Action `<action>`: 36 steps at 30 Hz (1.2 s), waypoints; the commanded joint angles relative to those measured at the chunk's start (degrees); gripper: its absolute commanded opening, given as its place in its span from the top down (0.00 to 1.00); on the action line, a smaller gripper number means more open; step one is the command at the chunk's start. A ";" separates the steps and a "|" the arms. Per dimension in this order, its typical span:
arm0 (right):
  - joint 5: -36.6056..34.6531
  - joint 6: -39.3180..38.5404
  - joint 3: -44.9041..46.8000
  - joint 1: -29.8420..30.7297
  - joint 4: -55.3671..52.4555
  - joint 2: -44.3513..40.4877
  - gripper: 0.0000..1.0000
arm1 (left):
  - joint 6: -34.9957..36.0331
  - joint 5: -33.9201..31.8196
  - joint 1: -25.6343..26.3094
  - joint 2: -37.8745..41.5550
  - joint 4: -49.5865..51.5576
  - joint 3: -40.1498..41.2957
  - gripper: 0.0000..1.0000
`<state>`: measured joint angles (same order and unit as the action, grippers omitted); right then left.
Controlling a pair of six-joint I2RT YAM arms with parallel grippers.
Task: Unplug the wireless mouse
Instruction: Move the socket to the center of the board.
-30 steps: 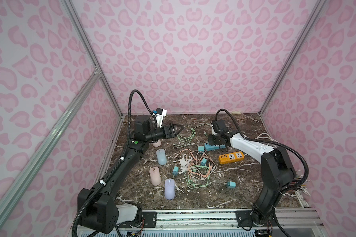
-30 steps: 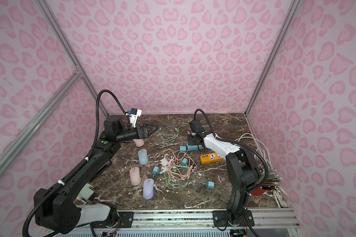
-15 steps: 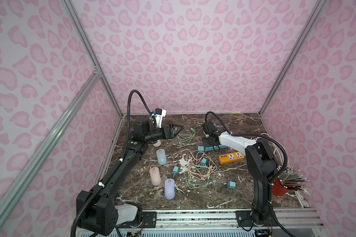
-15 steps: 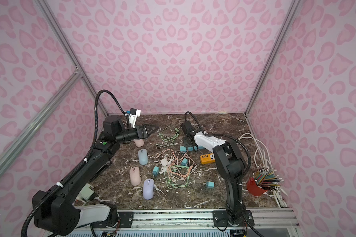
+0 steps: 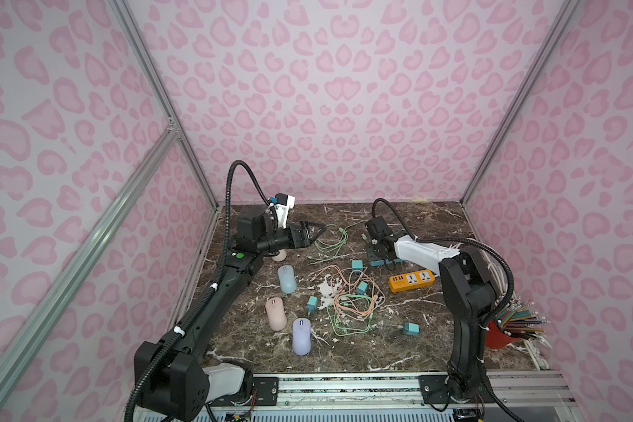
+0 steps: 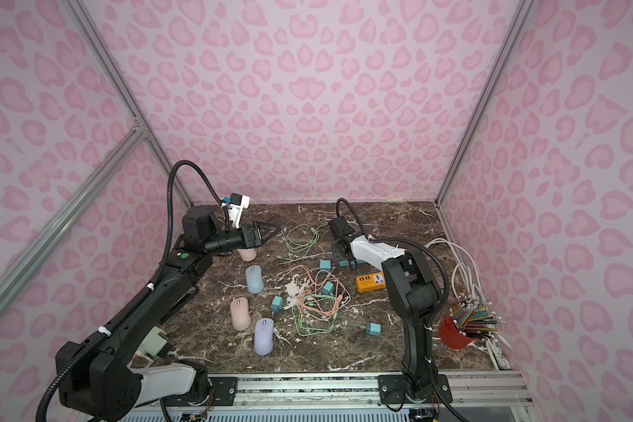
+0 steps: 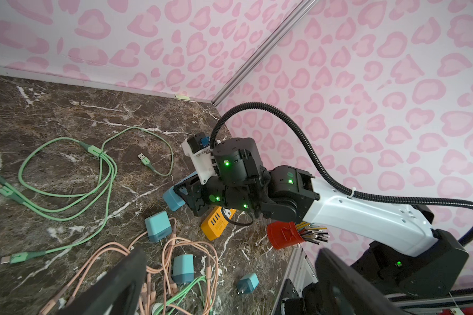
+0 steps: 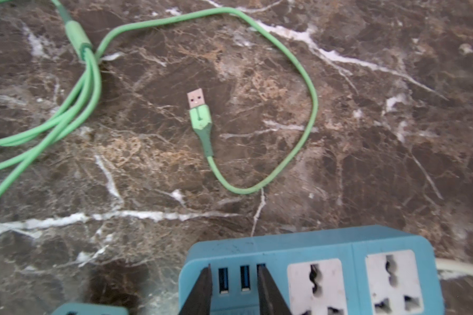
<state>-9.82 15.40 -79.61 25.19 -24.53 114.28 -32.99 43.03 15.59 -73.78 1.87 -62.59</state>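
Apparently the strip end is done: the green USB plug (image 8: 198, 109) lies free on the bench (image 8: 366, 136) near the blue power strip (image 8: 325, 242), where the right tool (image 8: 234, 267) stands narrowly open, empty. The wide-open left tool (image 5: 320, 232) hangs high above the bench.

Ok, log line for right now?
left gripper: open, raised | right gripper: open over blue power strip | green USB plug: unplugged

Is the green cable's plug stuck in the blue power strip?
No, the green cable's plug lies loose on the marble table, apart from the blue power strip.
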 commanded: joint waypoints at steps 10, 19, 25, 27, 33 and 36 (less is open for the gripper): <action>-3.78 1.01 3.15 -3.00 -2.83 -1.66 0.66 | 0.79 0.16 -0.04 -0.06 -0.05 -0.34 0.00; -4.57 2.04 8.81 -2.65 -0.36 -8.44 0.60 | 3.73 0.22 -0.05 0.08 4.88 -2.82 0.00; -3.12 2.74 13.82 1.76 0.66 -17.82 0.61 | 6.40 -1.05 -0.04 1.83 11.05 -2.98 0.01; 2.84 1.87 15.99 3.65 1.97 -20.79 0.61 | 6.95 -1.69 -0.04 2.56 13.35 -2.68 0.01; 8.96 -1.15 22.77 11.18 2.16 -26.50 0.47 | 4.87 -2.46 0.56 4.64 16.50 0.19 0.00; 7.67 -0.08 26.71 14.59 2.30 -31.02 0.44 | 4.32 -3.65 2.15 5.35 18.59 1.43 0.00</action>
<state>-2.57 15.40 -55.37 37.93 -22.79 85.73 -28.32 40.45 16.78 -69.12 17.89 -61.84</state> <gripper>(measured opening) 0.569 0.997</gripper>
